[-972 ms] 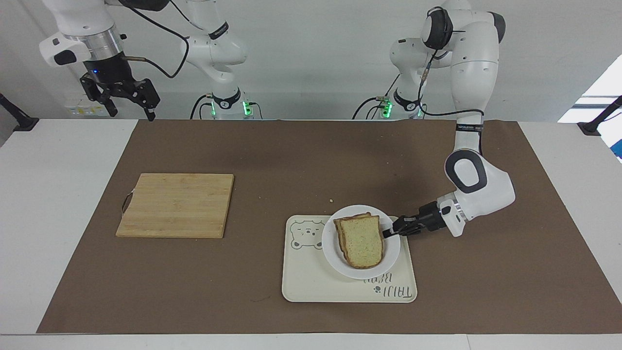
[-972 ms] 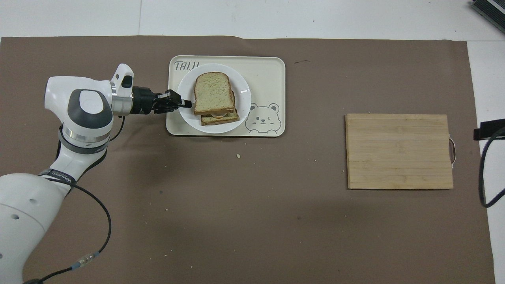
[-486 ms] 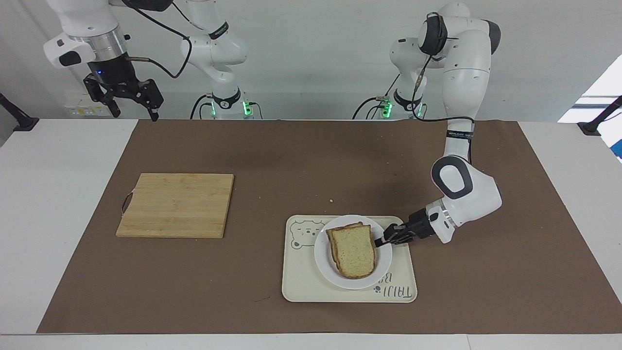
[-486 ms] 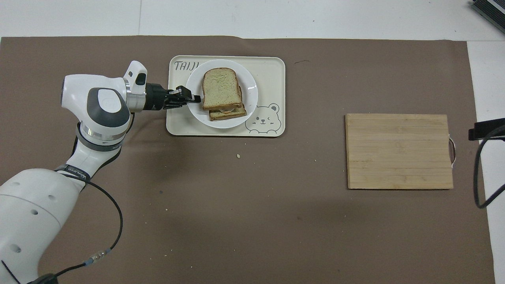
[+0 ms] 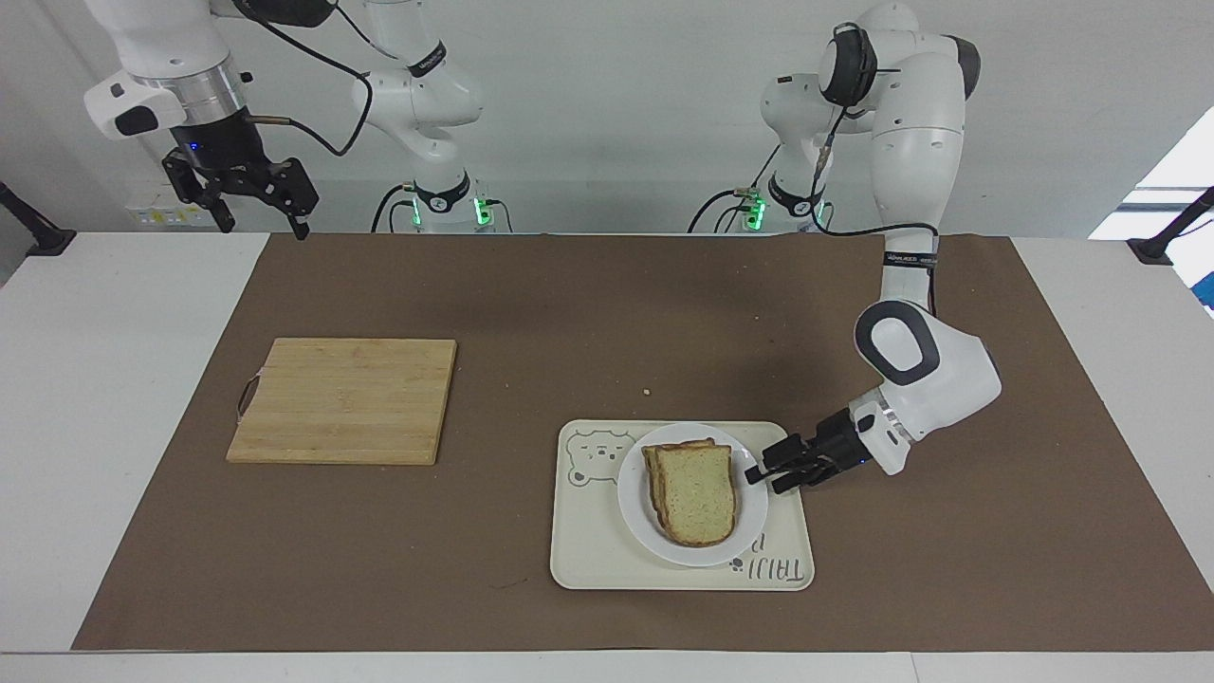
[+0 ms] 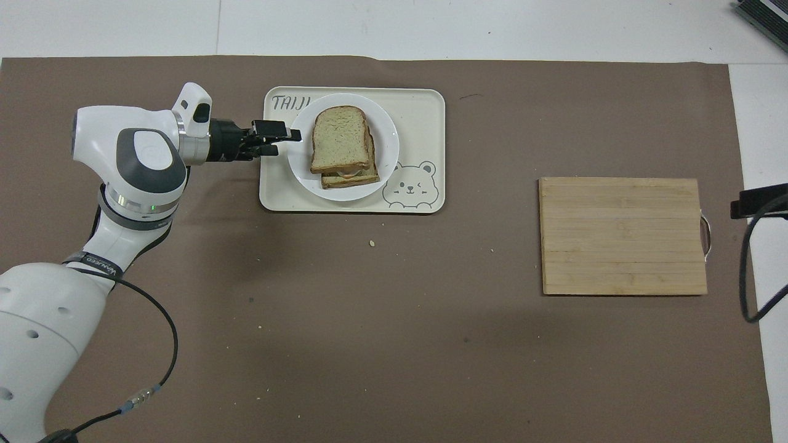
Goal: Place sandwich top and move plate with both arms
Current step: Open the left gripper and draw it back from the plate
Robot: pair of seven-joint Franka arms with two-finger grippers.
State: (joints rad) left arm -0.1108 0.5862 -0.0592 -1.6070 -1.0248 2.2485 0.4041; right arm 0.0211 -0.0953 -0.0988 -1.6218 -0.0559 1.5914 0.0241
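Note:
The sandwich top [image 5: 699, 490] [image 6: 339, 139] lies on another slice, stacked on the plate [image 5: 637, 517] [image 6: 386, 161]. The plate rests on the cream bear tray [image 5: 607, 560] [image 6: 425, 117]. My left gripper [image 5: 766, 480] [image 6: 284, 141] sits low at the plate's rim on the side toward the left arm's end of the table. It is open, its fingers apart and holding nothing. My right gripper [image 5: 264, 223] hangs open and raised at the right arm's end of the table, where that arm waits.
A wooden cutting board [image 5: 346, 398] [image 6: 622, 237] lies on the brown mat toward the right arm's end. A few crumbs [image 5: 646, 391] dot the mat nearer to the robots than the tray.
The plate slid on the tray away from the robots while my left gripper held its rim. That gripper then opened, let go and drew back slightly. The right arm barely moved.

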